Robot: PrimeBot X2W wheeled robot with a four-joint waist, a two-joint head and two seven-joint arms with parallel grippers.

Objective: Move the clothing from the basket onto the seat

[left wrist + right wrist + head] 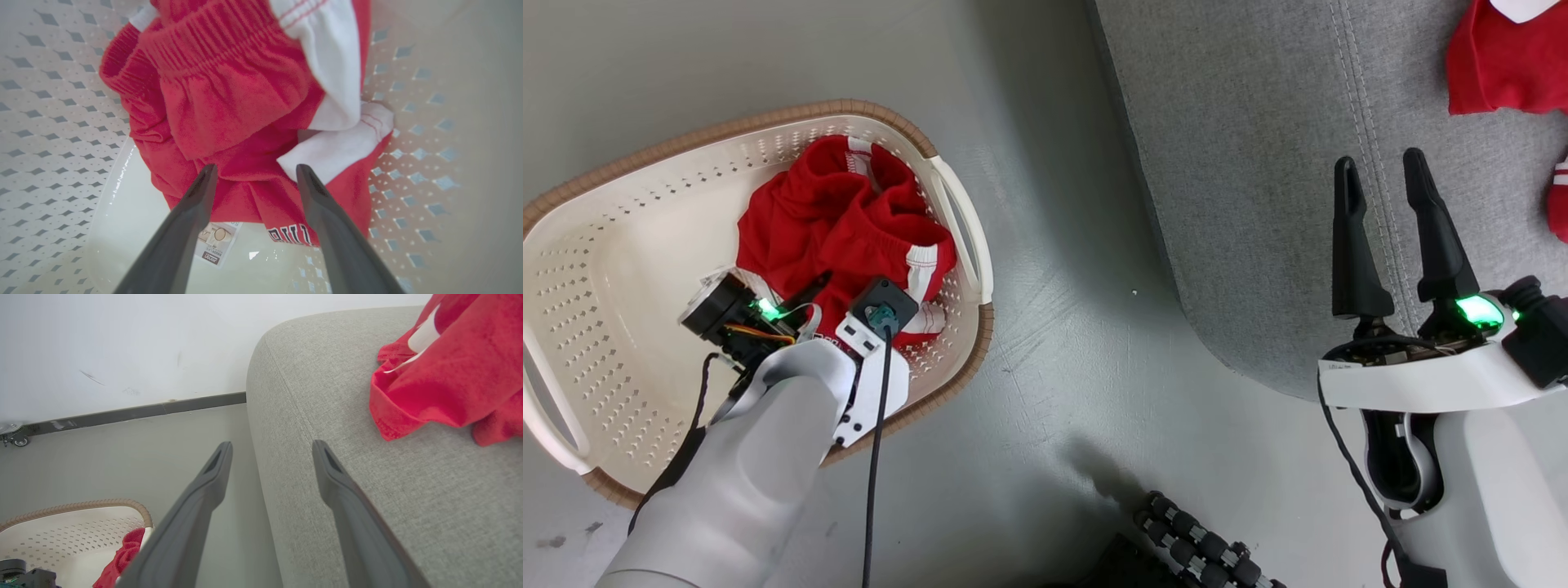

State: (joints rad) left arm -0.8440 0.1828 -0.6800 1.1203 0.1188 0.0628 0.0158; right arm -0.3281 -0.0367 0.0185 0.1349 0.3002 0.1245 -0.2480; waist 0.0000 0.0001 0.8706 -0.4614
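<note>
The cream basket (621, 269) with a brown rim stands on the floor at the left. Red clothing (841, 220) with white trim lies bunched in its right half. My left arm (768, 425) reaches down into the basket. In the left wrist view my left gripper (255, 173) is open, its fingertips just short of the red clothing (229, 102), nothing between them. My right gripper (1380, 175) hovers open and empty over the left part of the grey seat (1258, 163). More red clothing (1503, 65) lies on the seat at the far right, also as red clothing (449, 375) on the seat (367, 477).
Grey floor separates the basket from the seat's rounded corner. A black ribbed part (1201, 547) shows at the bottom edge. A paper label (214, 243) lies on the basket floor. A white wall with a dark baseboard (143, 412) stands behind the basket (73, 535).
</note>
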